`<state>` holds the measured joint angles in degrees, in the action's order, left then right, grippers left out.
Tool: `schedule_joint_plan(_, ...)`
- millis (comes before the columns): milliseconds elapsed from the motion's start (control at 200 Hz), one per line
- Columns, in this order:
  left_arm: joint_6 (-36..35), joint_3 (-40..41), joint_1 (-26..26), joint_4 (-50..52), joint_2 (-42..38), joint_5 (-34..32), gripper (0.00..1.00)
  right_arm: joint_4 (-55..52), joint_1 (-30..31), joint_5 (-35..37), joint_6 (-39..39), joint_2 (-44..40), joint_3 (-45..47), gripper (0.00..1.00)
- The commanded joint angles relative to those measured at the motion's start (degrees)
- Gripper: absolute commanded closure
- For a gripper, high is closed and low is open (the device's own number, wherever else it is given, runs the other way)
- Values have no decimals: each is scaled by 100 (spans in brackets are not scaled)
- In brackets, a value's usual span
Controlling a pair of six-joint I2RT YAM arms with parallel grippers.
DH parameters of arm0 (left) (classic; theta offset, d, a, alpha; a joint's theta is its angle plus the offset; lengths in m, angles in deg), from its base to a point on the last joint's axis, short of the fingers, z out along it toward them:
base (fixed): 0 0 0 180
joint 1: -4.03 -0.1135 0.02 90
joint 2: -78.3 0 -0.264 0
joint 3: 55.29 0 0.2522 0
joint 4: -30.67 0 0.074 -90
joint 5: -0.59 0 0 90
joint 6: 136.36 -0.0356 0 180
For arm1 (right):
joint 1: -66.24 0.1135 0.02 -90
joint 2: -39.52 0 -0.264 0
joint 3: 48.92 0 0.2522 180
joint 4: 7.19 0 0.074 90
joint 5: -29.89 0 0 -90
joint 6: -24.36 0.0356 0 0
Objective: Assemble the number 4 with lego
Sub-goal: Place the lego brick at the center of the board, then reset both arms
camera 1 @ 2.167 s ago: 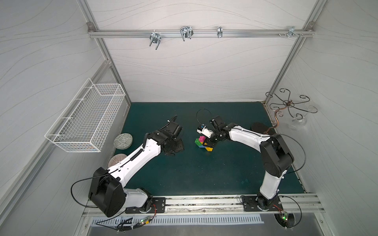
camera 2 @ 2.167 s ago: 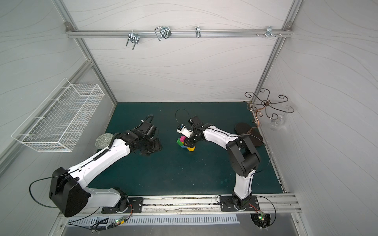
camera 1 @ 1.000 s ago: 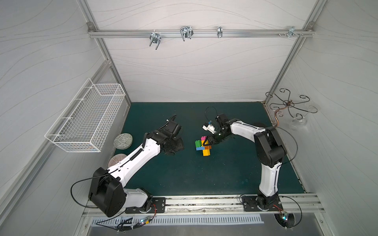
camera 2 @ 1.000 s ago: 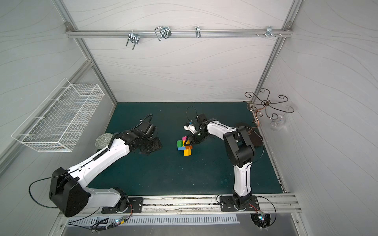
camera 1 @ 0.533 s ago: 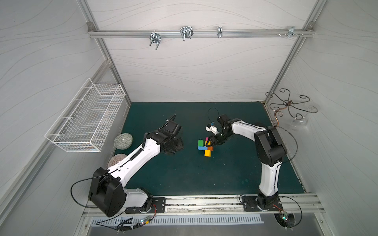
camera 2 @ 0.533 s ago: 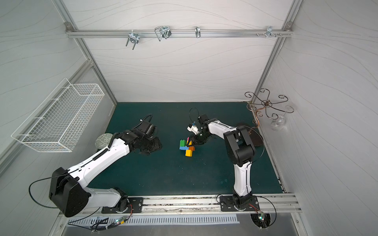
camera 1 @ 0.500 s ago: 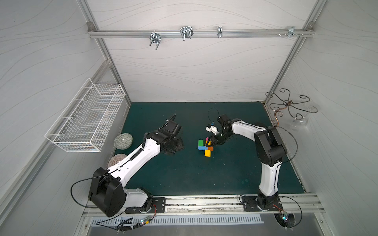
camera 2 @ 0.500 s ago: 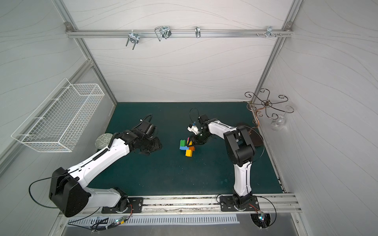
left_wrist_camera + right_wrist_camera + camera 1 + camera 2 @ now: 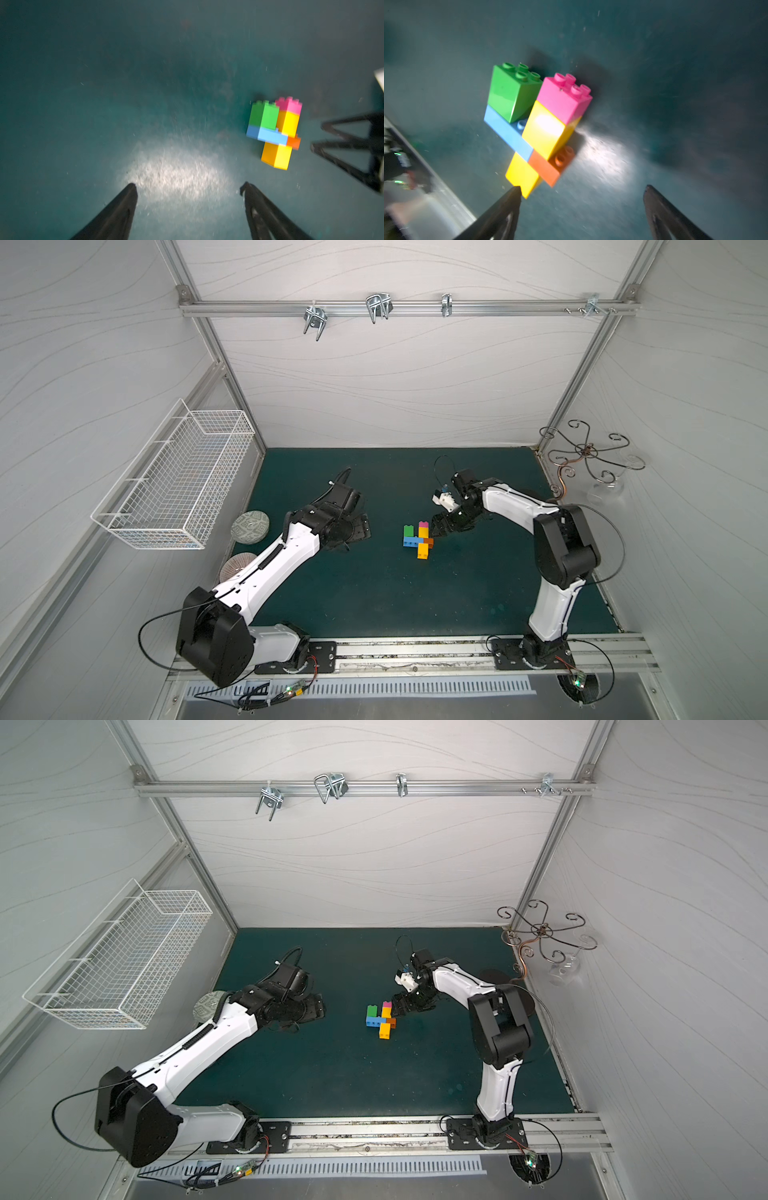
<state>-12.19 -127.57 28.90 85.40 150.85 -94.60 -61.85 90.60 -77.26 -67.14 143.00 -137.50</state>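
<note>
The right gripper stands wide open and holds nothing: bare mat shows between its fingers. One fingertip sits right at the corner of the bottom yellow brick, and I can't tell whether it touches. In a top view this gripper is low over the mat, just beside the stem of the 4.

The left gripper is open and empty too, with only lit mat between its tips. The 4 lies ahead of it and off to one side, near but clearly apart. In a top view this gripper stays on its own side, so the figure lies between the two arms, much closer to the right one.

The 4 lies flat on the mat, and every brick I can see is joined to it:
- The stem is yellow at the bottom, then orange, a second yellow and pink at the top.
- The blue bar runs sideways from the stem.
- Green stands on the bar's far end.

The orange brick sits offset and pokes out of the stem on the side away from the bar, with studs showing. No loose brick lies anywhere on the mat in either top view.

To me the building looks done. At most the orange brick might want squaring up, and the arms have yet to draw clear.
</note>
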Motion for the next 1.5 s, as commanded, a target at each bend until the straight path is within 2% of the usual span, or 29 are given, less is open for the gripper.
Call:
schedule_joint_plan(0,-795,429,-402,-887,-368,-691,8,353,-202,709,29,-717,220,1)
schedule_joint_plan(160,-1406,1308,-1203,-2222,-649,-694,3,1386,-453,1544,92,-1356,997,1)
schedule_joint_plan(320,-2388,2335,-1415,-3977,-820,-1176,2,2642,-689,2054,205,-1683,1886,1)
schedule_joint_plan(405,-2607,2739,-1611,-4780,-791,-1234,2,3440,-802,2275,158,-1806,2424,1)
schedule_joint_plan(485,-2791,2899,-1780,-5302,-641,-1126,2,4263,-912,2419,26,-1896,2937,1)
schedule_joint_plan(635,-3318,3119,-1806,-6426,-114,-1310,2,5735,-1102,2588,-157,-1896,3710,1)
schedule_joint_plan(795,-3476,3310,-1913,-7795,660,-1283,2,7092,-1235,2424,-409,-1812,4318,1)
schedule_joint_plan(896,-3533,3367,-1970,-8313,1060,-1352,2,7570,-1304,2330,-527,-1701,4468,1)
schedule_joint_plan(1041,-3535,3459,-2055,-8816,1383,-1250,3,7855,-1531,2156,-316,-1555,4565,1)
schedule_joint_plan(1221,-3433,3488,-2165,-8857,1402,-1061,3,8046,-1673,1922,-210,-1526,4662,1)
schedule_joint_plan(1496,-3417,3435,-2214,-8764,1402,-984,3,7941,-1678,2367,5,-1471,4576,1)
